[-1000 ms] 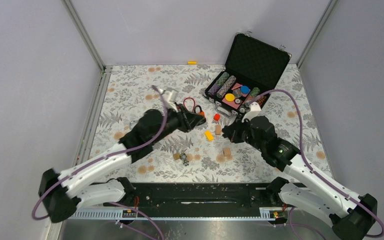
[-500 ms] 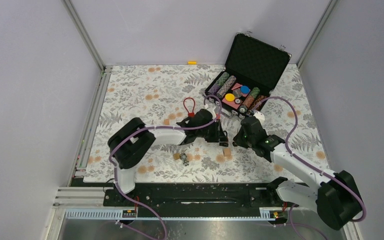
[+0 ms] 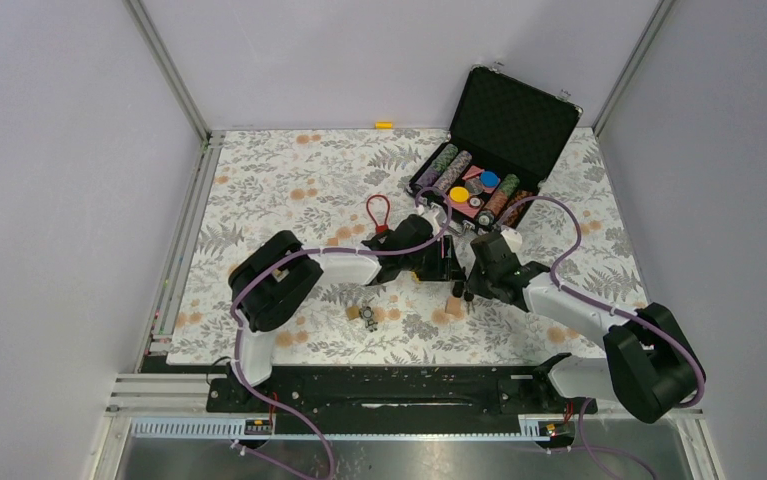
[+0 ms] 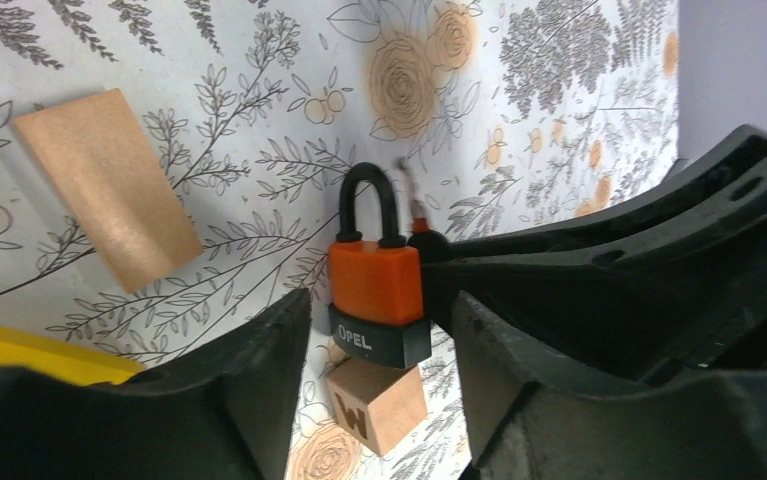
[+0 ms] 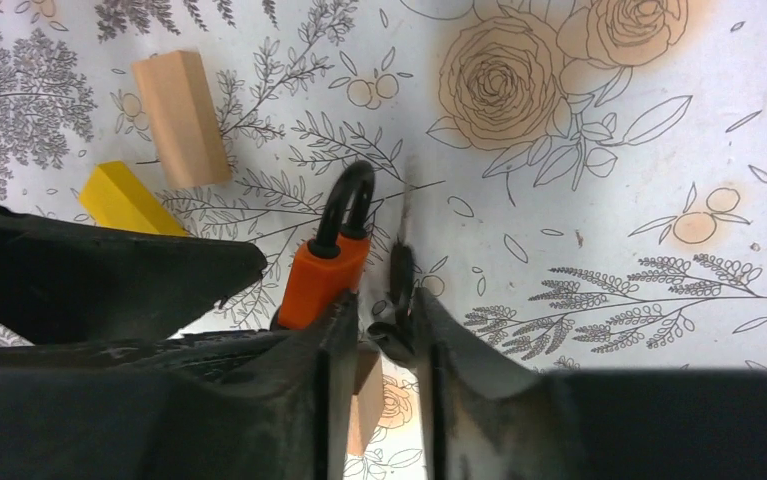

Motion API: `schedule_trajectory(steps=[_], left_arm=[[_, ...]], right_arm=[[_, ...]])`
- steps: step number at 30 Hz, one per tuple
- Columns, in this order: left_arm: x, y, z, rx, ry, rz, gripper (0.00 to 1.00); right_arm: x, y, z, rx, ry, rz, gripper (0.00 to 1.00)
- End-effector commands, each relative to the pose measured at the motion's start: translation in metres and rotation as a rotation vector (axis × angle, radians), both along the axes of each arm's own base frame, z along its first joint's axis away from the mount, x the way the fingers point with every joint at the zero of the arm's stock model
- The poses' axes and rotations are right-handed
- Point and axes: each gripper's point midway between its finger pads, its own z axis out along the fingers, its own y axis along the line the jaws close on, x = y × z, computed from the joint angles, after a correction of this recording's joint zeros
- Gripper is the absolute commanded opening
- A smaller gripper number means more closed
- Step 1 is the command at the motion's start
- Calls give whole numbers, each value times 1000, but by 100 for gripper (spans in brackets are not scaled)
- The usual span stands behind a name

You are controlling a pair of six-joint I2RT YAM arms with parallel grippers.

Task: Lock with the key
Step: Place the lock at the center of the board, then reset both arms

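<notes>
An orange padlock with a black shackle and a black base marked OPEL lies on the floral mat. It sits between the fingers of my left gripper, which is open with a gap on each side. My right gripper is right beside the padlock, slightly open around a small black-headed key whose blade points forward. The key lies just right of the shackle. In the top view the left gripper and the right gripper meet mid-table and hide the padlock.
A wooden W block lies under my left jaws. A wood block and a yellow block lie to the left. An open black case of chips stands at the back right. A red loop and a small metal piece lie nearby.
My left arm has swung right and carried the padlock over, then opened its gripper around it. My right gripper has moved a little right and down, ending next to it.
</notes>
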Motion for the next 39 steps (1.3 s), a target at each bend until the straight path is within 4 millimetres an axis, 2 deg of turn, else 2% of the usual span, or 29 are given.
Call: schedule_trajectory(steps=[1,4,7,9,14,19,20,22,24,27,30,34,39], left_arm=[[12,6,37,4,-106,29,60],[16,23,53,43,-173,67,70],[19,46,81,66,-251,113,81],[17,62,100,85,-297,133,98],[1,113,160,98,-408,202,99],[-16,187,221,119,-556,343,99],[-23,206,240,98,-606,381,99],[-34,237,262,86,-675,431,99],[-45,265,281,76,-740,476,99],[-61,304,300,57,-811,551,99],[-73,332,312,37,-854,605,99],[-90,351,326,19,-876,601,99],[-102,368,340,-12,-899,620,99]], right_arm=[[19,-4,33,5,-93,-59,41],[19,-14,53,-16,-142,-75,48],[14,-28,77,-48,-195,-97,56],[10,-40,93,-70,-238,-116,62],[-6,-74,146,-92,-402,-187,77],[-30,-109,203,-64,-645,-249,87],[-37,-118,215,-57,-691,-275,91],[-51,-138,234,-61,-760,-330,99],[-67,-156,252,-61,-815,-387,100],[-88,-181,272,-62,-874,-471,99],[-109,-207,289,-76,-928,-552,100],[-138,-236,308,-106,-995,-629,99],[-163,-257,321,-87,-1058,-692,99]])
